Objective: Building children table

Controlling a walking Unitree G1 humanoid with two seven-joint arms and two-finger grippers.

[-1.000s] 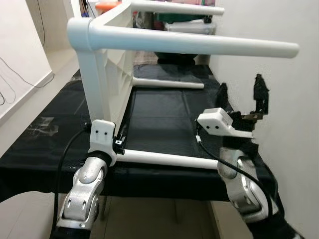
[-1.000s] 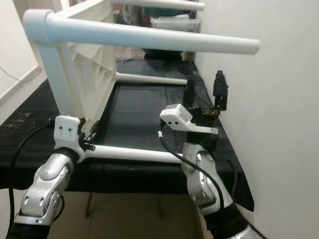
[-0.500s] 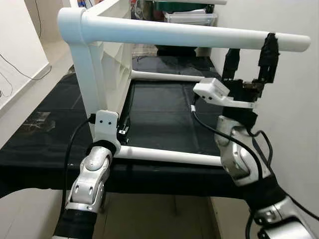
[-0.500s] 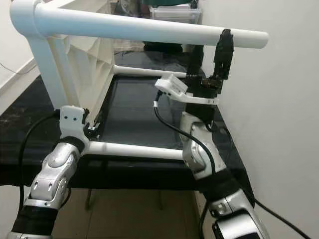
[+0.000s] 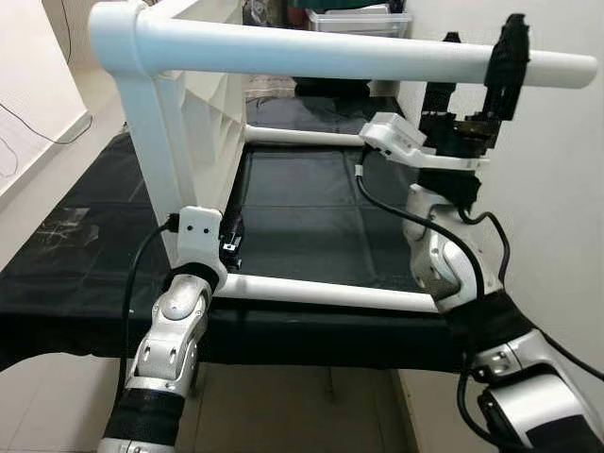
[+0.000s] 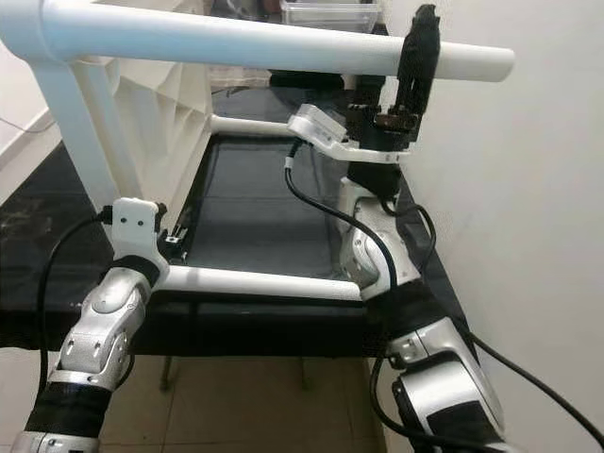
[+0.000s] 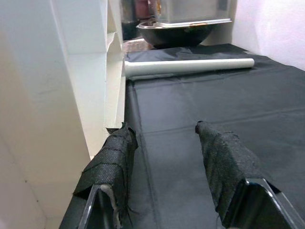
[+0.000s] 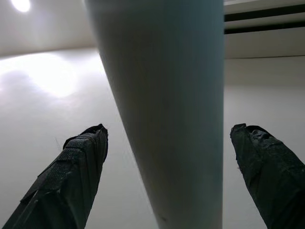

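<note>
A white plastic children's table lies on its side, its top panel [image 5: 203, 113] upright at the left and its legs pointing right. My right gripper [image 5: 477, 68] is raised to the upper near leg [image 5: 340, 58], close to that leg's free end. Its black fingers [image 8: 78, 162] stand open on either side of the leg [image 8: 167, 95]. My left gripper [image 5: 229, 247] is low at the panel's bottom corner, where the lower near leg [image 5: 321, 294] joins. It is open [image 7: 164, 133], with one finger [image 7: 112, 155] against the white panel and nothing held.
The table lies on a black cloth-covered bench [image 5: 311, 208]. A white wall [image 5: 557, 236] stands close on the right. The far lower leg [image 7: 188, 67] rests on the cloth, with a black bowl [image 7: 174, 32] and plastic bins [image 5: 359, 19] beyond it. Pale floor [image 5: 57, 132] lies to the left.
My right gripper has risen from beside the bench to the upper leg and now straddles it. The view has shifted. My left gripper has stayed at the bottom corner.
</note>
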